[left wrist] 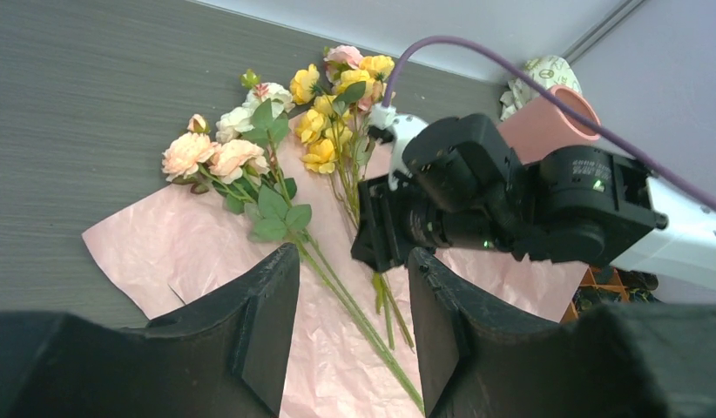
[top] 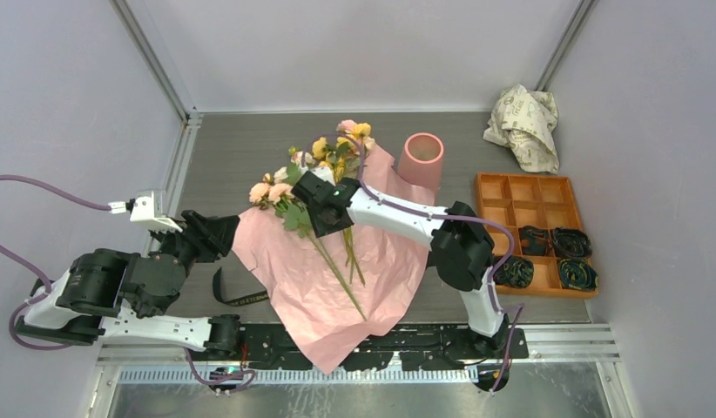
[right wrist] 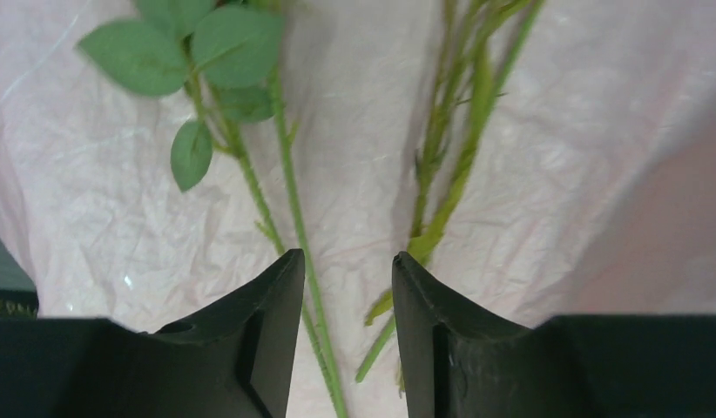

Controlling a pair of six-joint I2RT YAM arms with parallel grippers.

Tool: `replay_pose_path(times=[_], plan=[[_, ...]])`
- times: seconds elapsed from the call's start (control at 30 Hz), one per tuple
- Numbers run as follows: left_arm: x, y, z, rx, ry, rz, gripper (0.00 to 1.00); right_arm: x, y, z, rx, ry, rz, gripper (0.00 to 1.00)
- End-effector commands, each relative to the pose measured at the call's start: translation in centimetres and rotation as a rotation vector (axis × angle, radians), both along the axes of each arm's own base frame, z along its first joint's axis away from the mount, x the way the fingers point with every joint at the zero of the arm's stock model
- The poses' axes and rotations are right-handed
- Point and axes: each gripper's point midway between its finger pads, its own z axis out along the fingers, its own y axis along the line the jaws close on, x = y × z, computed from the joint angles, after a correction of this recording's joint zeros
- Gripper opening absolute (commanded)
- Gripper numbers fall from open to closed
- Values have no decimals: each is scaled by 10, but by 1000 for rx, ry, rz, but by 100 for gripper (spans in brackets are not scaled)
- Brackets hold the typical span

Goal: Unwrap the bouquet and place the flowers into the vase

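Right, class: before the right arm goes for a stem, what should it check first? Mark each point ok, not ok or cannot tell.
1. Pink paper spread open under the flowers: ok.
2. Black ribbon off the bunch, lying beside the paper: ok.
3. Right claw open and empty, with the stems below it: ok.
4. Height of the right claw above the stems: cannot tell.
5. Vase upright, mouth free: ok.
6. Left claw open, empty and away from the flowers: ok.
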Motion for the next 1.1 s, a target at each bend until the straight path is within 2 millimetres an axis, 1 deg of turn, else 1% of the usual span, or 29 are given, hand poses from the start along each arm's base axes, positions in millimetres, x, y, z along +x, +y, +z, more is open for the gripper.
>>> replay_pose_path(times=[0.0, 0.07, 0.1, 0.17, 0.3, 0.4, 0.53, 0.7, 0.87, 1.07], plan=[[2, -3, 7, -44, -10, 21, 50, 56, -30, 54, 36, -146, -186, 47], [2, -5, 7, -38, -10, 19, 50, 72, -39, 42, 20, -124, -217, 47], [2, -5, 7, -36, -10, 20, 50, 77, -41, 32, 4, -108, -219, 47], [2, -6, 7, -31, -11, 20, 50, 87, -42, 19, -16, -93, -224, 47], [2, -6, 7, -32, -10, 20, 50, 95, -37, -1, -39, -65, -223, 48], [2, -5, 6, -36, -11, 22, 50, 96, -33, -13, -36, -45, -225, 48], [2, -5, 5, -29, -14, 26, 51, 92, -29, -25, -21, -11, -225, 48], [2, -9, 4, -18, -15, 27, 52, 88, -29, -42, -31, 20, -225, 48], [2, -11, 4, -14, -12, 23, 52, 84, -30, -62, -46, 61, -226, 44], [2, -9, 2, -27, -11, 25, 52, 79, -30, -73, -45, 87, -228, 43]])
